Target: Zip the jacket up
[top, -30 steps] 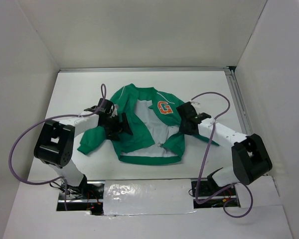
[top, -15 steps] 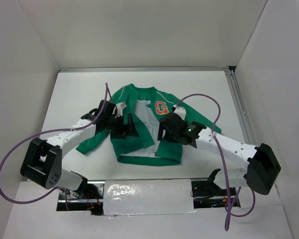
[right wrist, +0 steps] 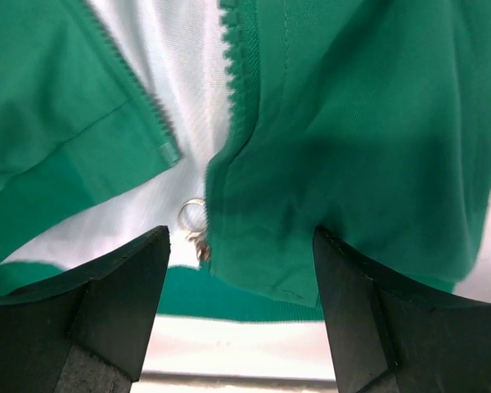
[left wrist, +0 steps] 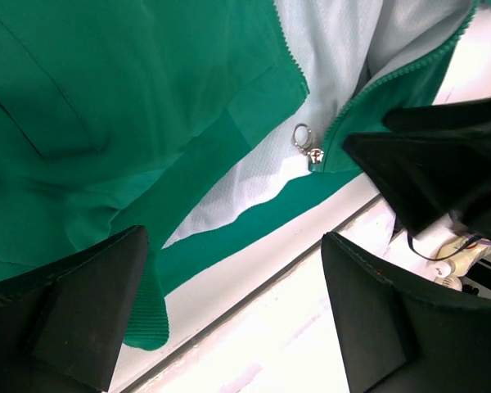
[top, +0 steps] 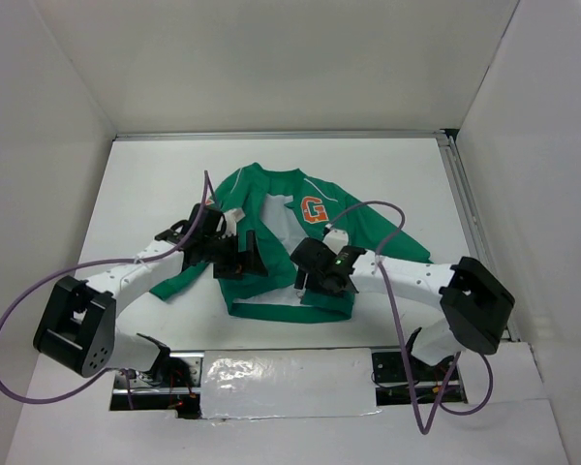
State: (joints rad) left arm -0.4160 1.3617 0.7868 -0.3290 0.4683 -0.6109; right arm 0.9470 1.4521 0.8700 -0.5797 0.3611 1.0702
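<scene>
Right gripper [right wrist: 237,237]: fingers spread, nothing pinched, straddling the zipper pull [right wrist: 195,225] at the hem end of one toothed edge. Left gripper [left wrist: 233,241]: fingers spread wide above the other front panel, holding nothing. Jacket [top: 283,242] lies unzipped, lining showing, mid-table [top: 145,184].

One overhead, two wrists near jacket [top: 276,242]
</scene>
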